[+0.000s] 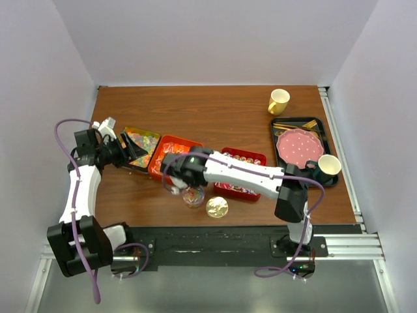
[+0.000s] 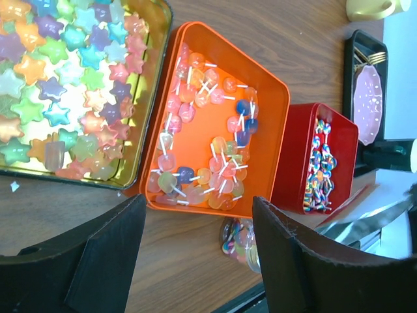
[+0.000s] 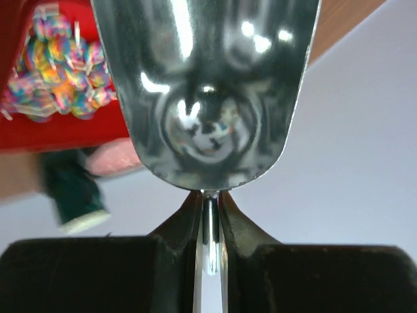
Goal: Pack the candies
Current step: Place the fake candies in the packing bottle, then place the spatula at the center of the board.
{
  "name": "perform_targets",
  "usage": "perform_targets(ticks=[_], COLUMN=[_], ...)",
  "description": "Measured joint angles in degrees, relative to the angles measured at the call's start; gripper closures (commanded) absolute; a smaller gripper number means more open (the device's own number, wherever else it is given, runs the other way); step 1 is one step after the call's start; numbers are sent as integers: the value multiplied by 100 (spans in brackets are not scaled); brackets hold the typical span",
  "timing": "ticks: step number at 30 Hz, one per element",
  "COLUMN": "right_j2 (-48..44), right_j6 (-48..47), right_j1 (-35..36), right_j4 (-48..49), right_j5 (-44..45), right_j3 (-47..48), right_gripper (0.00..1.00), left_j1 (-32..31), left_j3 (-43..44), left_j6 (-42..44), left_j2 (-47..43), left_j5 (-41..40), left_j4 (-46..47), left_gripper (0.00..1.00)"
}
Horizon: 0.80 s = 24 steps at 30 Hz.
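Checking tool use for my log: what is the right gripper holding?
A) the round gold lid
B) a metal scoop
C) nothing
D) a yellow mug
B: the right wrist view shows the right gripper pinched on the thin handle of a shiny metal scoop.

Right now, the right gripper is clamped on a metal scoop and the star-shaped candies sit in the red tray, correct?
No. The star-shaped candies sit in the gold tray, as the left wrist view shows. The right gripper is clamped on the metal scoop.
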Motion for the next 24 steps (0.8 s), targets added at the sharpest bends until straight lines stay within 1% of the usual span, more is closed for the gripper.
perform_targets(ticks=[3, 7, 10, 12, 16, 21, 22, 24], right_j2=[20, -4, 79, 168, 197, 496, 509, 376], right_j6=[684, 1438, 1825, 2083, 2439, 2684, 2726, 2791], right_j1=[-625, -2070, -3025, -3613, -4304, -4953, -5066, -5259], right_j4=[63, 142, 61, 79, 61, 52, 136, 378], right_j5=[-758, -1729, -2310, -2702, -3333, -3773, -3821, -3880], right_j3=[678, 1056, 1325, 1609, 1714, 1744, 1587, 984], right_gripper=[100, 100, 100, 100, 100, 100, 100, 100], left_j1=[0, -57, -321, -662, -1408, -1895, -1928, -1954], left_j3=[-50, -160, -153, -111, -15, 31, 33, 33], left_j6=[9, 68, 334, 599, 1021, 1423, 1508, 1711], left_j2=[-35, -50, -50, -37, -31, -33, -33, -35], left_j5=[118, 280, 339, 330, 330, 190, 155, 46], left_j4=[160, 396, 448, 435, 490, 584, 581, 577], left_gripper=[29, 30, 32, 33, 33, 33, 33, 33])
